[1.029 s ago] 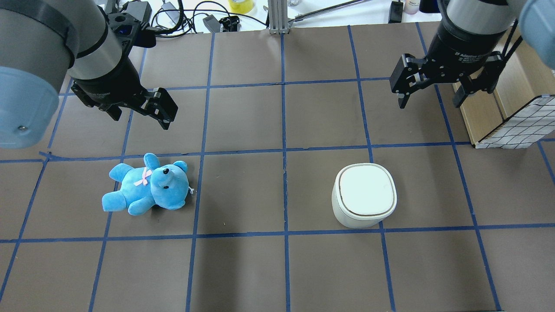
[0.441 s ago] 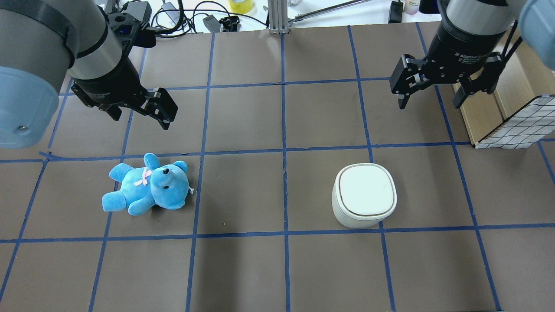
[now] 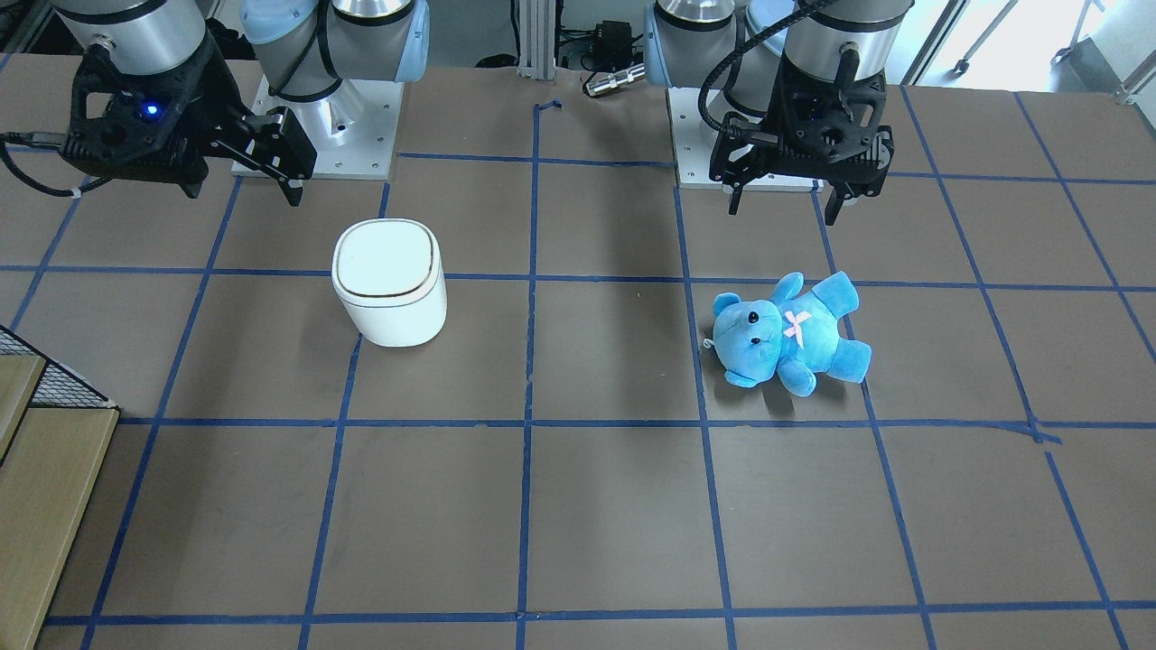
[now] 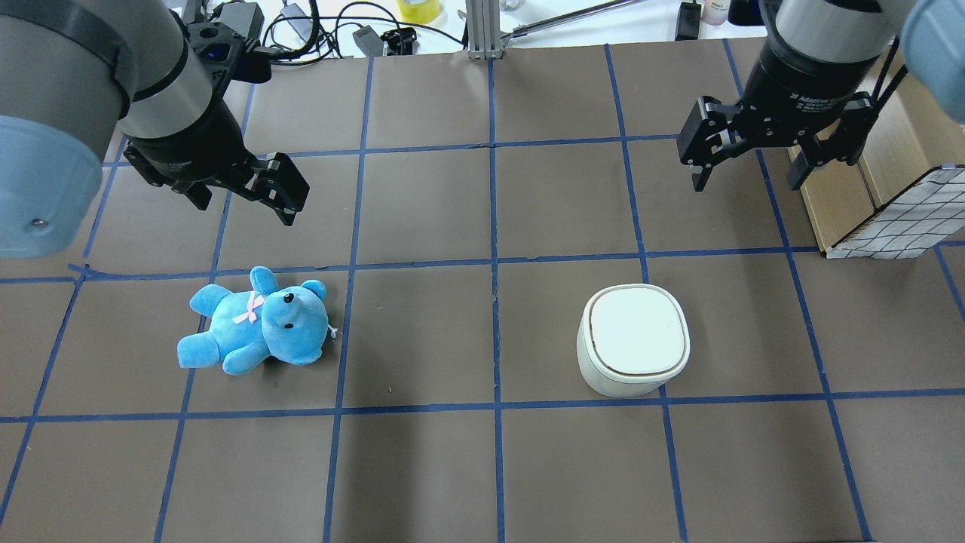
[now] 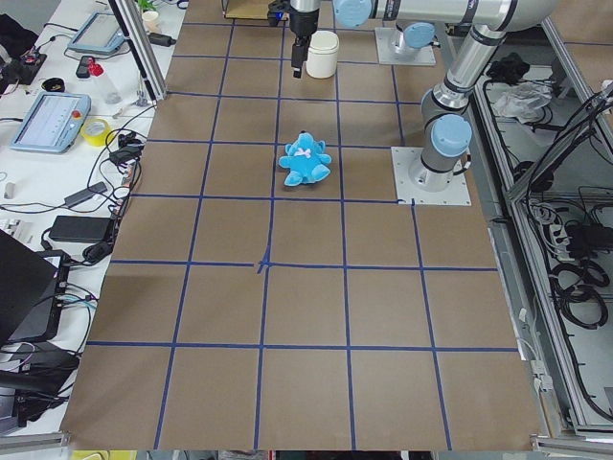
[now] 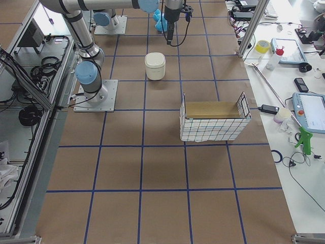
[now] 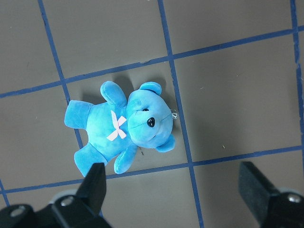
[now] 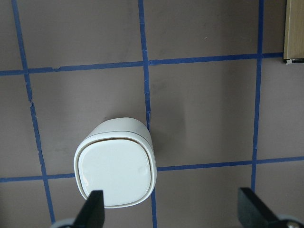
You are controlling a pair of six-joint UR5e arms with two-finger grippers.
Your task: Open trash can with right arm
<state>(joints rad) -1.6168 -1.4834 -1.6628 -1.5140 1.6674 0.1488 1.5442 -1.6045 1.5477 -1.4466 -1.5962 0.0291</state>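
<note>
The white trash can [image 4: 637,332] stands on the brown table with its flat lid shut. It also shows in the front view [image 3: 386,262] and in the right wrist view [image 8: 116,178]. My right gripper [image 4: 745,181] is open and empty; it hangs above the table, beyond the can and to its right, apart from it. Its blue light shows in the front view [image 3: 242,191]. My left gripper [image 4: 245,211] is open and empty, above the table just beyond a blue teddy bear [image 4: 256,324].
A wire-sided box with a cardboard lining [image 4: 889,219] stands in the table's right half, close to my right gripper. Cables and small items [image 4: 324,30] lie along the far edge. Blue tape lines mark a grid on the table.
My right gripper has turned very slightly. The can, the bear and my left gripper have not moved.
</note>
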